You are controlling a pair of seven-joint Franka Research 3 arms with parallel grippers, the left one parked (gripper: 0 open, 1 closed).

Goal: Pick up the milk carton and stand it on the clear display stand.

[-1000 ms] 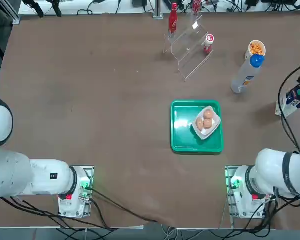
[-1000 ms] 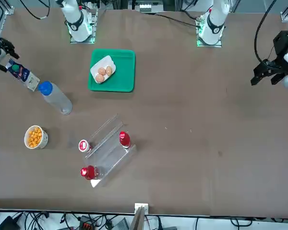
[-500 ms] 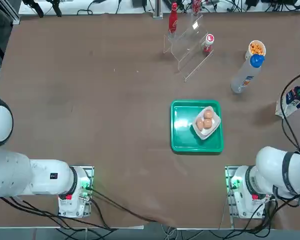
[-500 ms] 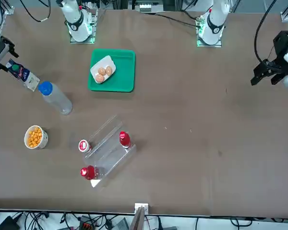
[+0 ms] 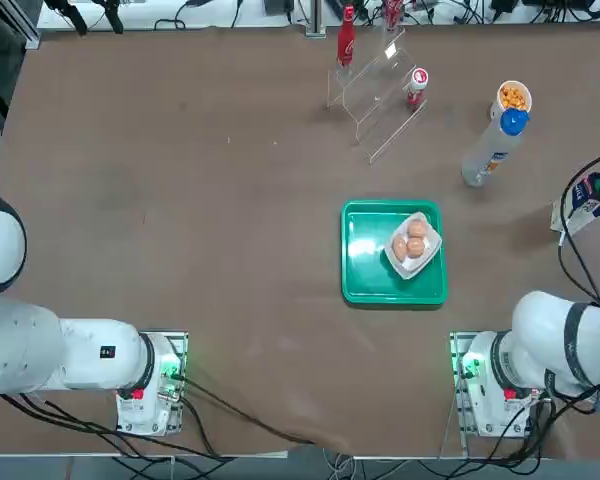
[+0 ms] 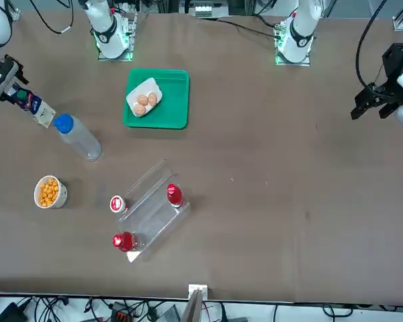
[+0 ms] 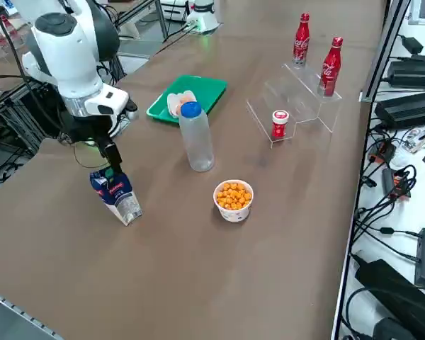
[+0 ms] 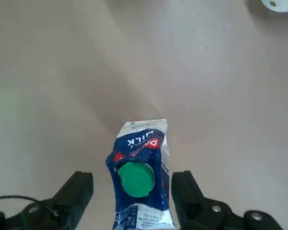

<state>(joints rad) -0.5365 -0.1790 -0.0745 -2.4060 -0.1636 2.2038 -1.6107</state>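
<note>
The milk carton (image 7: 117, 195), dark blue over white with a green cap, stands slightly tilted on the brown table near its right edge (image 5: 586, 200) (image 6: 32, 106). My right gripper (image 7: 112, 168) hangs right above it, open. In the wrist view the gripper (image 8: 132, 178) has one finger on each side of the carton's capped top (image 8: 140, 167), with a gap on one side and barely any on the other. The clear display stand (image 5: 380, 100) (image 7: 297, 99) (image 6: 151, 208) sits at the far side of the table. It carries two red cola bottles (image 7: 331, 57) and a red can (image 7: 279, 124).
A tall clear bottle with a blue cap (image 5: 490, 150) (image 7: 196, 138) and a cup of orange snacks (image 5: 512, 97) (image 7: 234, 198) stand between the carton and the stand. A green tray (image 5: 360, 250) with eggs in a white dish lies mid-table.
My right gripper has shifted a little over the carton. The carton and the other things have not moved.
</note>
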